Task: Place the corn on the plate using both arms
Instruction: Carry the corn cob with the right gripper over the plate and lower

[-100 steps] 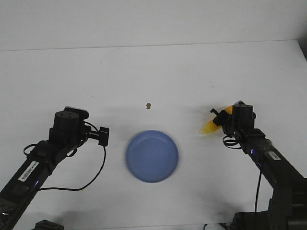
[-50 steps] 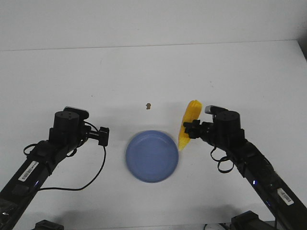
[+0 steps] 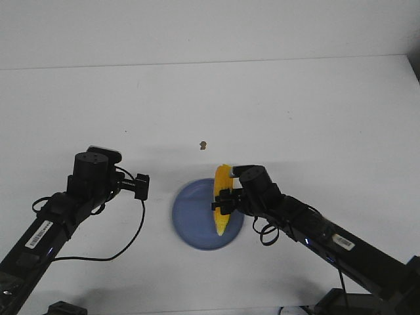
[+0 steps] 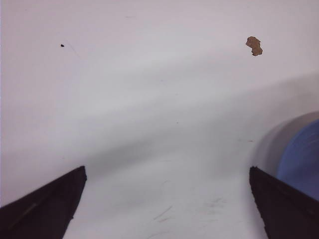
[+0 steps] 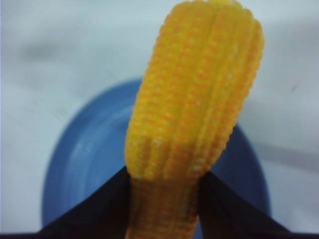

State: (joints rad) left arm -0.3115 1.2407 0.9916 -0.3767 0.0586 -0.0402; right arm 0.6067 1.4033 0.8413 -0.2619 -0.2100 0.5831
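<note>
Corn (image 3: 222, 199): 1 yellow-orange cob, pinched between the jaws of your right gripper (image 3: 225, 201) and held over the right half of the plate (image 3: 193, 220). In the right wrist view the black fingers (image 5: 102, 211) clamp it around its middle, and the rest stands out over the blue dish; whether the tapered tip touches the plate, you cannot tell.

Step, as judged: carry is done and the release is in hand. Your next move calls for lowering the cob flat inside the rim, then parting the jaws.

Left gripper (image 4: 167, 209): jaws spread, nothing between them, over bare table (image 3: 210, 98) just beside the plate's left edge.

Speck (image 3: 204, 144): 1 brown crumb beyond the plate.

Writing: white labels on both arms, too small to read. No brands legible.
</note>
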